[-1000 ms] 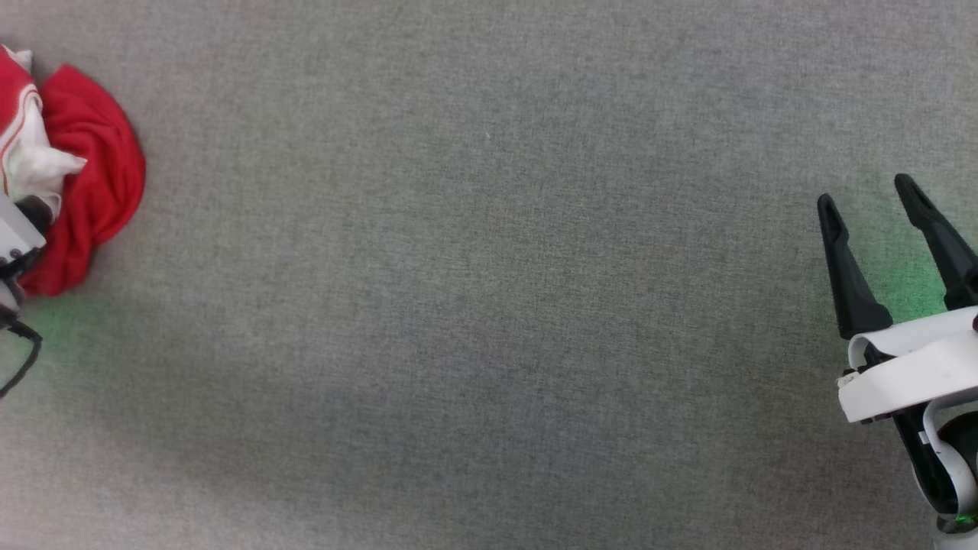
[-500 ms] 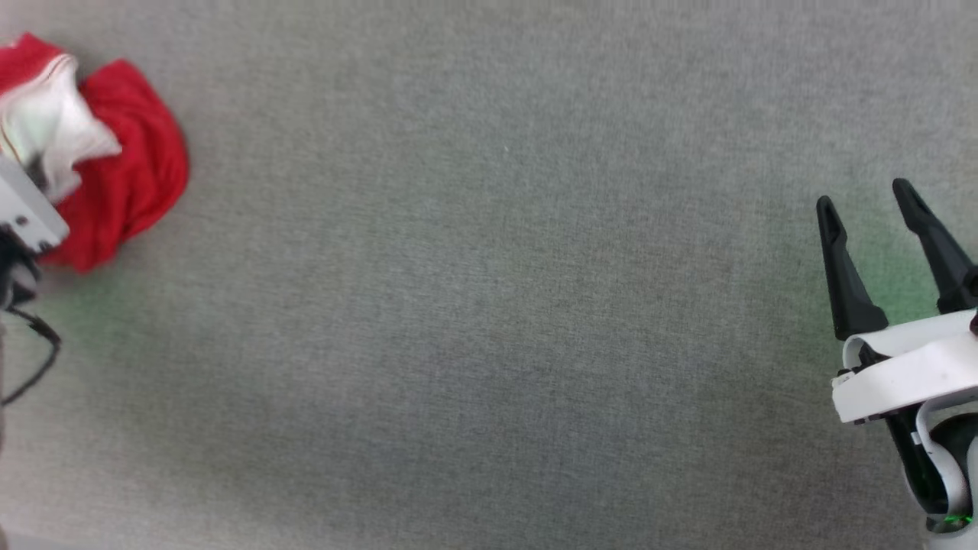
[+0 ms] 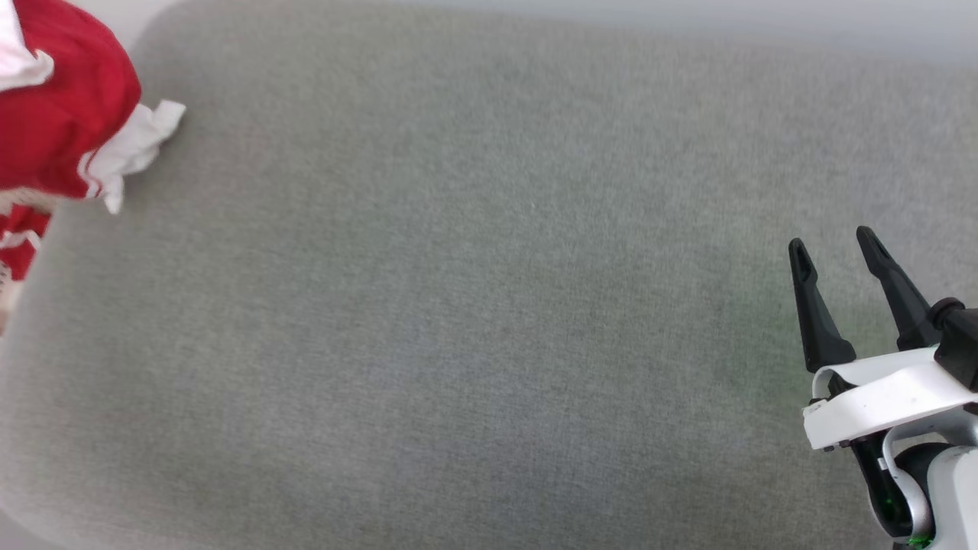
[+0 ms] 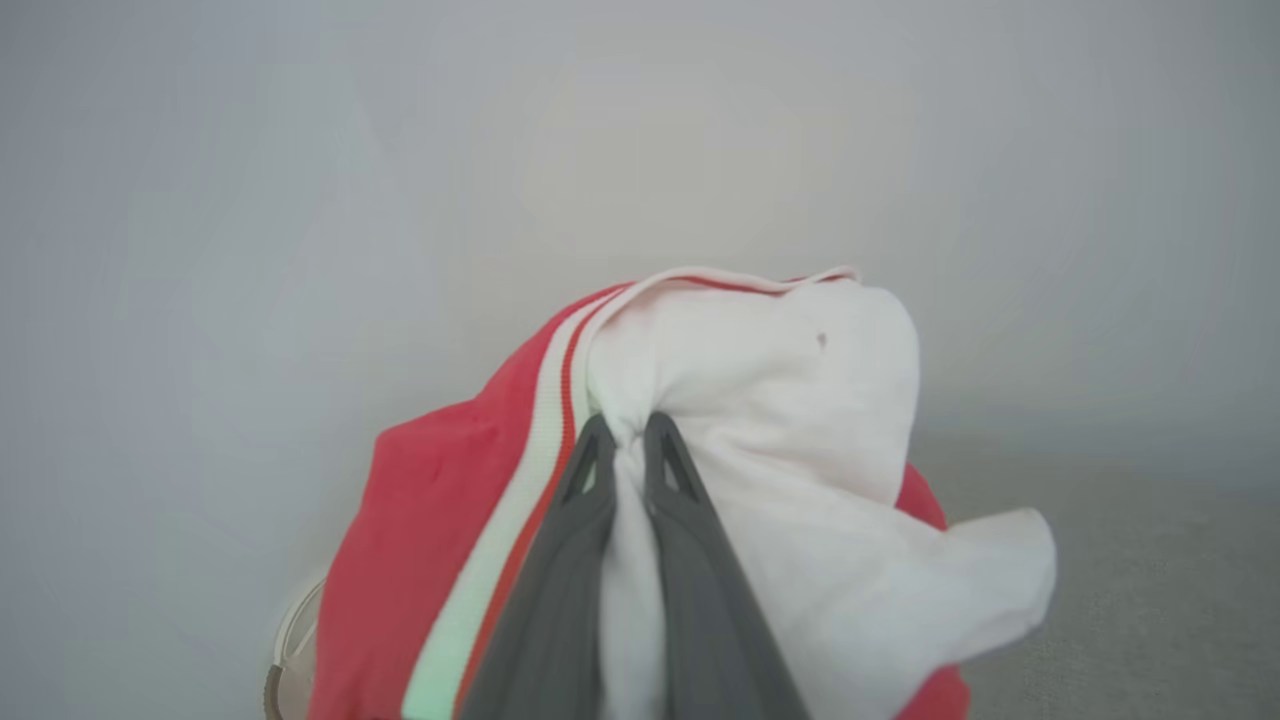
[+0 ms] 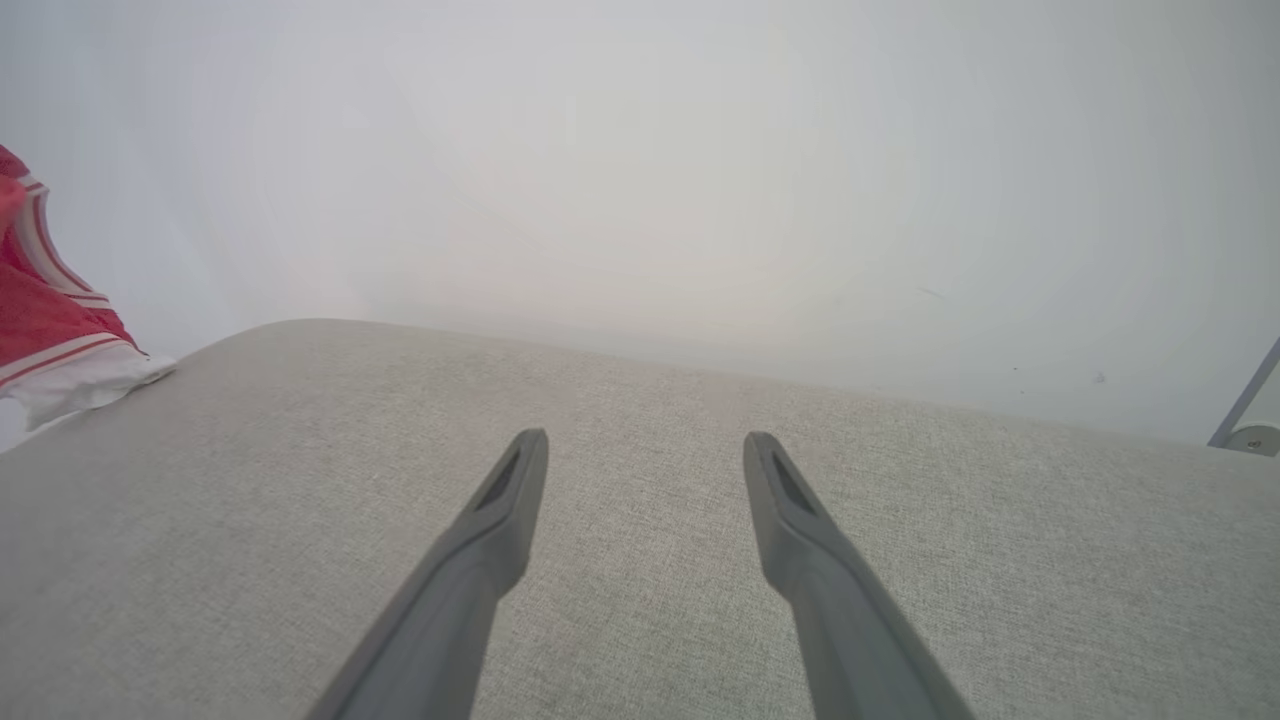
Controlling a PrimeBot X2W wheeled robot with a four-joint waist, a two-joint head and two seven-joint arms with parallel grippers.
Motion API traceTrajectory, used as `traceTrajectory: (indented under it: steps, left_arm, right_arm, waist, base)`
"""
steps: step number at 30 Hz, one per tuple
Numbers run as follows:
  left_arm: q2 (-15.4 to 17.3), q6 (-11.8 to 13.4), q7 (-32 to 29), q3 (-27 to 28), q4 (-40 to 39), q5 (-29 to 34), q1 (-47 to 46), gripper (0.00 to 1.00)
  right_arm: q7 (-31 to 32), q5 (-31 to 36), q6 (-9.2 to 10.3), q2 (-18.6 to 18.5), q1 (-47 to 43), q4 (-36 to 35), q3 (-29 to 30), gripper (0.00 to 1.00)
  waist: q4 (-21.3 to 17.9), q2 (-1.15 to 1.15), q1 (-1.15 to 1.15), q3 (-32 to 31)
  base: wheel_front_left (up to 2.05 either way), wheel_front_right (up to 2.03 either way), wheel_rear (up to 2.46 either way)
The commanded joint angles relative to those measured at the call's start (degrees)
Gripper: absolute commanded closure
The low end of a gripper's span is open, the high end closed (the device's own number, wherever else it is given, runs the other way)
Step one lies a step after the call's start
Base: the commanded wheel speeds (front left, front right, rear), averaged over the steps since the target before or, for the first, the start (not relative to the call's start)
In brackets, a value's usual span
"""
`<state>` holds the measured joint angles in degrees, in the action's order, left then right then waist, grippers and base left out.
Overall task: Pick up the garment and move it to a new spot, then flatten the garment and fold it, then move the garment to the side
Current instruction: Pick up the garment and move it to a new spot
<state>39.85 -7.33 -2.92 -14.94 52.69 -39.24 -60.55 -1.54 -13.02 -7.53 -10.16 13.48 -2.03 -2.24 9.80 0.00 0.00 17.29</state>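
The garment (image 3: 65, 130), a red T-shirt with white sleeves and striped seams, hangs bunched at the head view's upper left, lifted over the left edge of the grey padded surface (image 3: 474, 305). In the left wrist view my left gripper (image 4: 628, 432) is shut on a fold of the garment's (image 4: 760, 400) white sleeve cloth, which is pinched between the two dark fingers. My right gripper (image 3: 833, 244) stands open over the surface at the lower right, with nothing between its fingers (image 5: 500, 510). The garment (image 5: 50, 320) also shows at the right wrist view's left edge.
The grey padded surface has a rounded far-left corner (image 3: 164, 19) and a far edge against a pale wall (image 5: 640, 150). A thin metal leg (image 5: 1240, 410) shows at the right wrist view's far right.
The left gripper has shut on the garment and lifted it off the surface. The head camera has tilted, so the surface's far edge has come into view. The right gripper stays open.
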Motion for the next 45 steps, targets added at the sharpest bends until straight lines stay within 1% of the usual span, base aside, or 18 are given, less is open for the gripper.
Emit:
traceTrajectory:
  steps: [1, 8, 16, 20, 25, 30, 32, 37, 42, 45]
  left_arm:
    - [0.7, -0.2, 0.3, -0.3, -0.8, 0.2, -0.3, 1.0]
    - [3.6, -0.2, -1.7, -2.6, -8.3, 1.3, -1.7, 1.0]
    - [6.4, 2.0, -7.3, -3.2, -19.7, 1.1, -0.4, 1.0]
    - [7.1, 3.9, -11.1, -3.2, -27.4, 0.3, 1.6, 1.0]
    - [8.3, 6.9, -16.0, -3.4, -37.5, -0.7, 4.7, 1.0]
    - [8.2, 10.3, -20.7, -4.2, -47.1, -1.3, 7.3, 1.0]
    - [8.6, 11.1, -22.2, -4.4, -50.1, -1.7, 8.3, 1.0]
    - [7.2, 12.5, -24.5, -5.8, -55.6, -2.1, 8.9, 1.0]
    - [4.0, 13.0, -25.9, -8.2, -58.8, -2.4, 7.6, 1.0]
    - [1.4, 12.9, -26.5, -10.0, -59.8, -2.4, 6.3, 1.0]
  right_arm:
    - [-0.4, -0.1, 0.08, 0.3, -0.5, 0.3, 0.0, 0.0]
    - [-2.8, -1.4, 0.08, 1.4, -1.1, 3.2, -0.6, 0.0]
    - [-5.3, -2.6, 0.08, 2.1, -2.3, 5.7, -0.6, 0.0]
    - [-6.3, -3.1, 0.08, 2.4, -2.8, 6.5, 0.4, 0.0]
    - [-7.1, -2.9, 0.08, 2.5, -3.8, 7.1, 1.8, 0.0]
    - [-7.6, -2.3, 0.08, 2.7, -4.3, 7.5, 4.1, 0.0]
    - [-7.8, -1.9, 0.08, 2.9, -4.5, 7.5, 4.8, 0.0]
    - [-8.2, -1.4, 0.08, 3.2, -4.8, 7.6, 6.9, 0.0]
    - [-8.4, -1.3, 0.08, 3.7, -4.9, 7.6, 8.4, 0.0]
    - [-8.7, -1.2, 0.08, 4.3, -4.9, 7.4, 9.3, 0.0]
  waist:
    - [1.0, 0.0, 0.0, -3.2]
    - [1.1, 0.0, 0.0, -7.7]
    - [-0.4, 0.0, 0.0, -12.2]
    - [-1.7, 0.0, 0.0, -13.6]
    - [-4.3, 0.0, 0.0, -14.4]
    - [-7.9, 0.0, 0.0, -14.8]
    - [-9.8, 0.0, 0.0, -14.8]
    - [-14.3, 0.0, 0.0, -14.7]
    - [-18.3, 0.0, 0.0, -14.1]
    - [-20.0, 0.0, 0.0, -13.4]
  base:
    - [0.0, 0.0, 0.0]
    - [0.0, 0.0, 0.0]
    - [0.0, 0.0, 0.0]
    - [0.0, 0.0, 0.0]
    - [0.0, 0.0, 0.0]
    - [0.0, 0.0, 0.0]
    - [0.0, 0.0, 0.0]
    - [0.0, 0.0, 0.0]
    - [0.0, 0.0, 0.0]
    - [0.0, 0.0, 0.0]
